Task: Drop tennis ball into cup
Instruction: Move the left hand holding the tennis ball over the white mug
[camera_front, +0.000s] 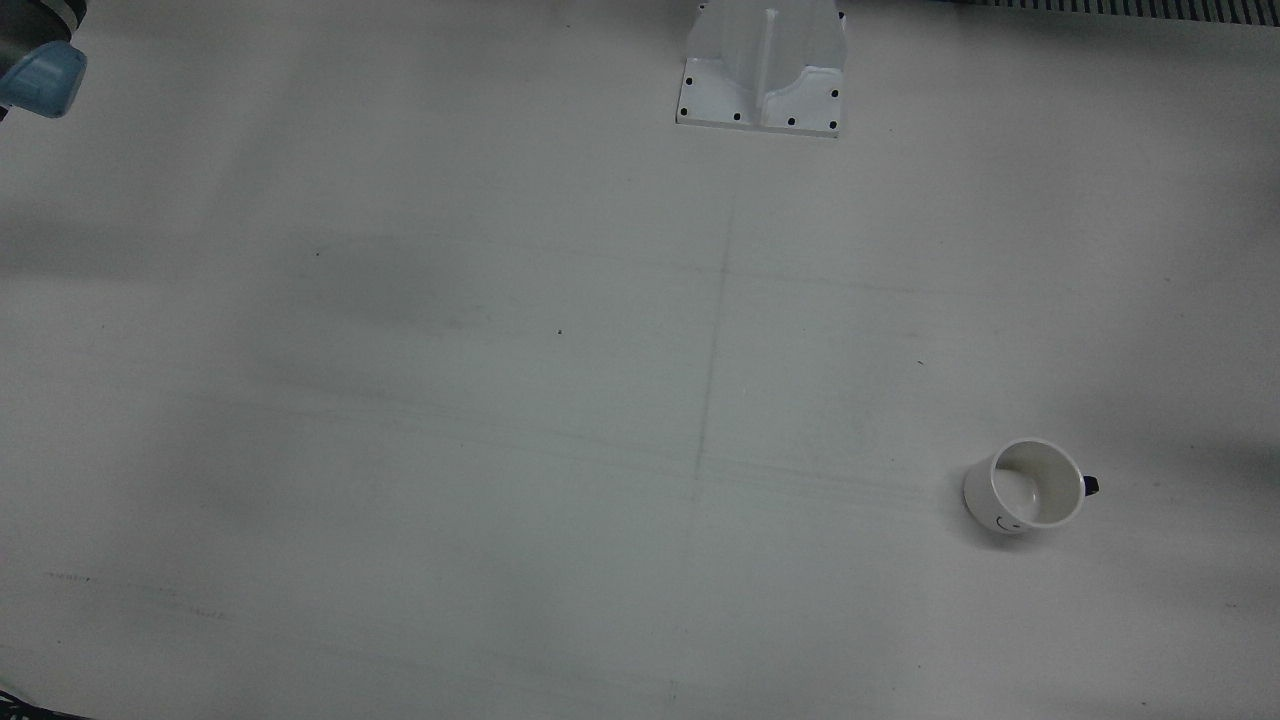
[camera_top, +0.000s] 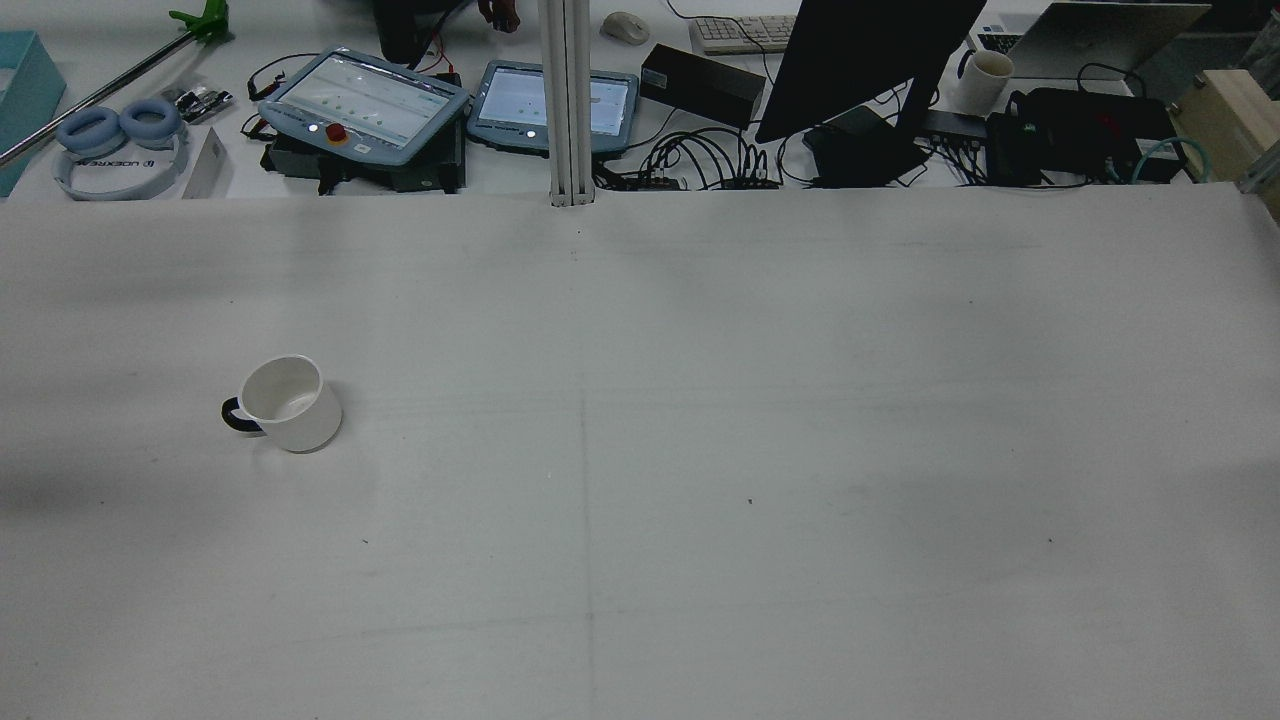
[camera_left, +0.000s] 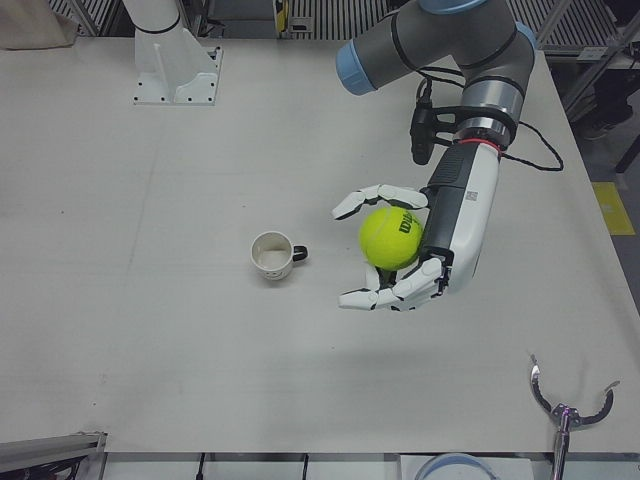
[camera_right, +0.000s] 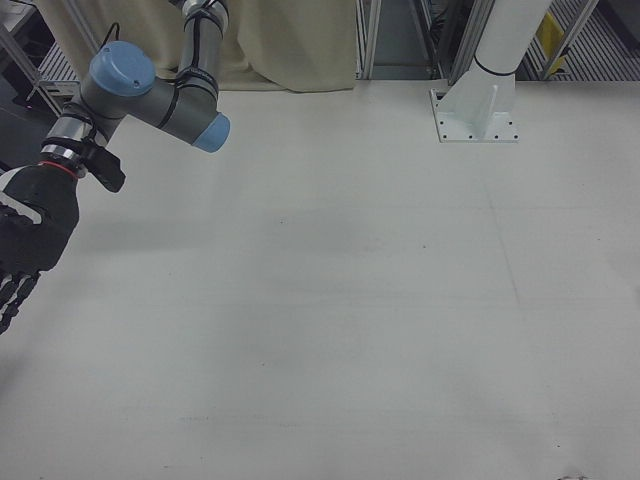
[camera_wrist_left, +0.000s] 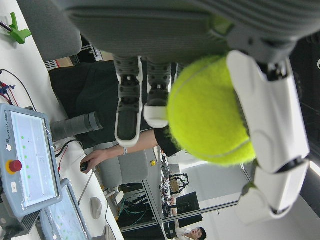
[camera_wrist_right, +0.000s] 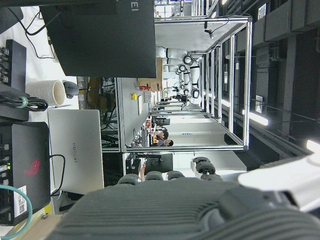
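Observation:
A white cup with a dark handle stands upright on the table; it also shows in the front view and the rear view. My left hand is shut on a yellow-green tennis ball and holds it above the table, to the right of the cup in the left-front view. The left hand view shows the ball cradled between the fingers. My right hand is at the left edge of the right-front view, fingers pointing sideways, holding nothing.
A white arm pedestal is bolted at the table's robot side. Teach pendants, a monitor, cables and headphones lie beyond the table's far edge in the rear view. A metal clamp sits at the near right corner.

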